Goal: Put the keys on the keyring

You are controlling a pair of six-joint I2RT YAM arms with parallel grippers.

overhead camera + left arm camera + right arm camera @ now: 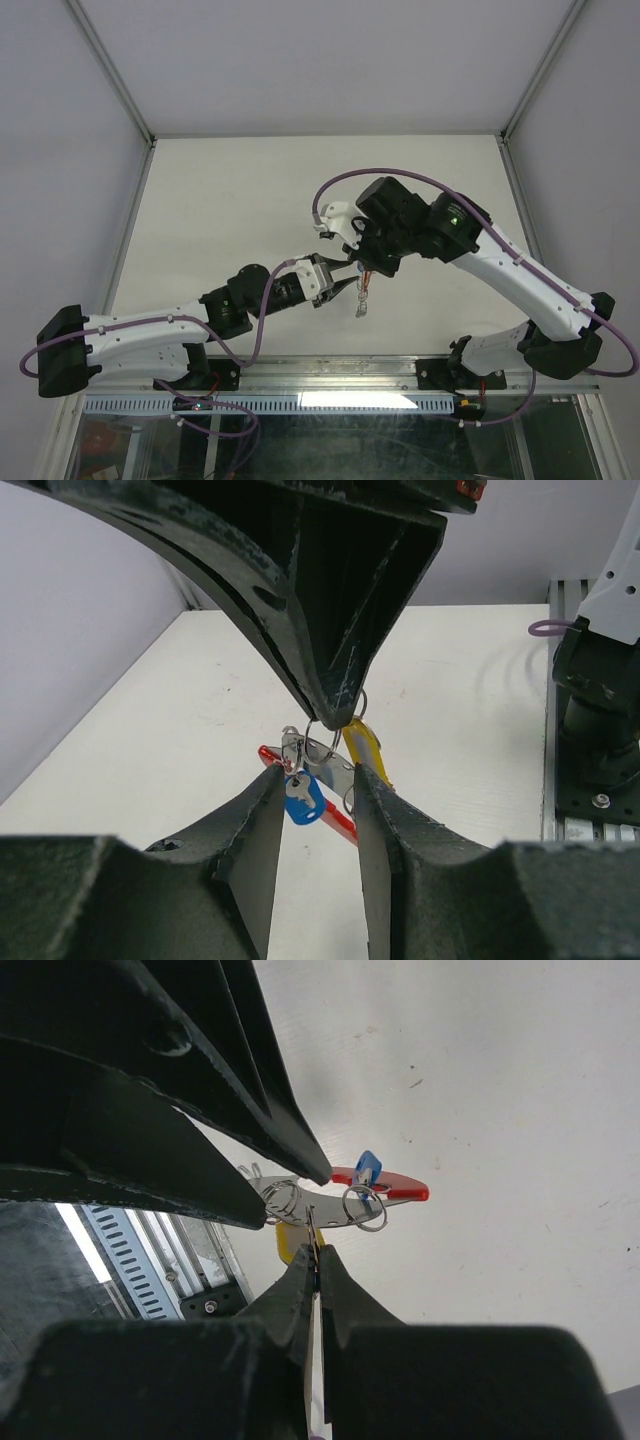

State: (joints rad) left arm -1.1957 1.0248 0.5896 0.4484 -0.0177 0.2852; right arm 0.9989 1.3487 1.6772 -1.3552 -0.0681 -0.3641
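Your left gripper (320,775) fills the bottom of its own wrist view. Its two fingers are matte black, wedge-shaped, faintly grainy plastic, and they stand parted with a clear gap. The keyring (318,752) hangs just past their tips, and you cannot tell whether either pad touches it. Coming down from above, your right gripper (315,1260) tapers to a scuffed, narrow point. Its jaws are pressed together on a thin silvery piece at the top of the keyring, so the bunch dangles from that pinch, off the table (150,740). The blue key (303,798) has a rounded glossy plastic head and shows in the gap between your left fingers. The yellow key (363,748) has a longer head and hangs just beside the right gripper's tip. Behind them runs the red tab (400,1186), a smooth, slim, curved strip. A shiny wire ring (365,1207) lies against its silvery end. Both keys hang with the rest of the bunch. Beyond lies the white, matte tabletop.
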